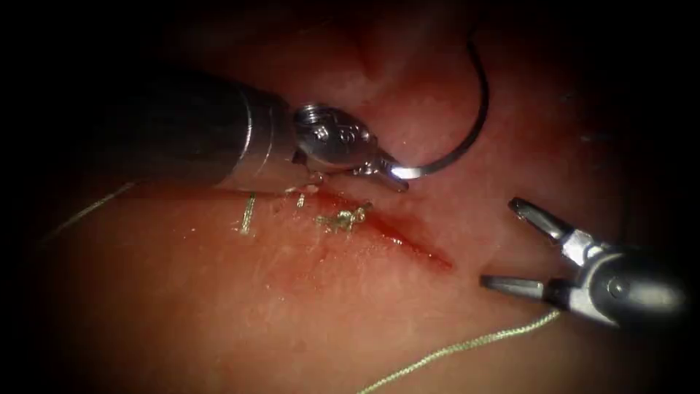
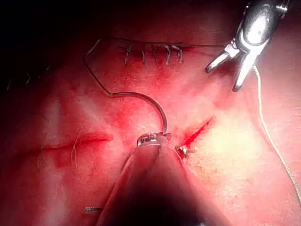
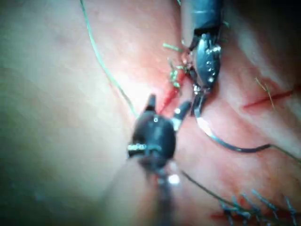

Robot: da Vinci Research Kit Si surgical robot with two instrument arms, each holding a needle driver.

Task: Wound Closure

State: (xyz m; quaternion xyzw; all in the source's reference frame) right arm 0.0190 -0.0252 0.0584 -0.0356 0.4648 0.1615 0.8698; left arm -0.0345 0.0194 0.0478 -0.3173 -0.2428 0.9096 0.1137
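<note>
Left end effector [image 1: 394, 174] grips needle [image 1: 477, 109] end, above tissue [image 1: 219, 314] | right end effector [image 1: 510, 244] open, empty | knot [image 1: 343, 217] on cut [image 1: 408, 244]

Dark surround at the edges, bright light pooled at the centre, no room features discernible

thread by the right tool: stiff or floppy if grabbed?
Likely floppy: the thread lies in a loose, wavy line on the tissue. Probably light and apt to slip, being thin. The open right tool holds nothing; the left tool grips the needle near one end, clear of the tissue.
</note>
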